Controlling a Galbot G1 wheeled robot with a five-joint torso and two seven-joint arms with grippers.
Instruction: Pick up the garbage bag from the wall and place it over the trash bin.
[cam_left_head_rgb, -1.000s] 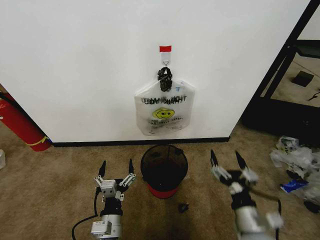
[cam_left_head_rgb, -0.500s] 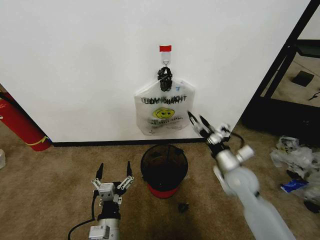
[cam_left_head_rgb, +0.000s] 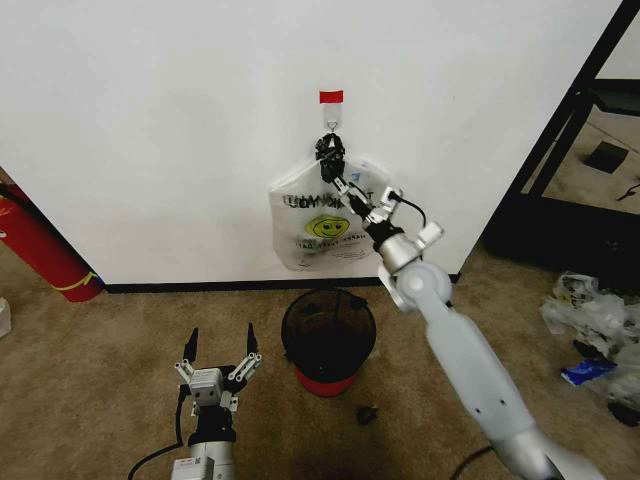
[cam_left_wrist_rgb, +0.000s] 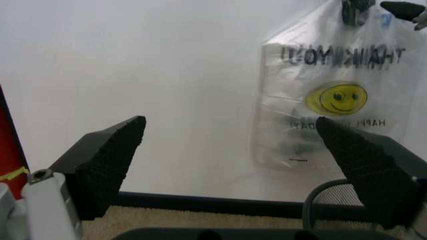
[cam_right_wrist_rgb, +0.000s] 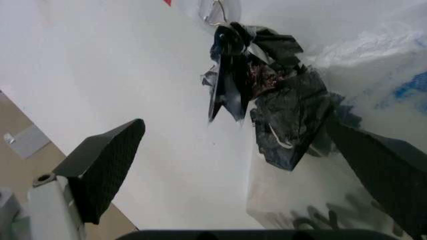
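reaching with right gripper (cam_left_head_rgb: 352, 191), fingers spread, to dark knot of garbage bag (cam_left_head_rgb: 325, 225) hung on wall (cam_left_head_rgb: 150, 120); left gripper (cam_left_head_rgb: 218, 352) parked low, splayed, beside trash bin (cam_left_head_rgb: 328, 335).

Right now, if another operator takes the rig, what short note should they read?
Right tool: open, raised at the wall, just below the dark knotted handles of the garbage bag, nothing gripped.
Left tool: open, low over the carpet, left of the trash bin.
Bag hangs from the hook under the red tape, directly above the bin.
Done: the reach to the bag.
Left: grip the handles, unhook, place the bag over the bin.
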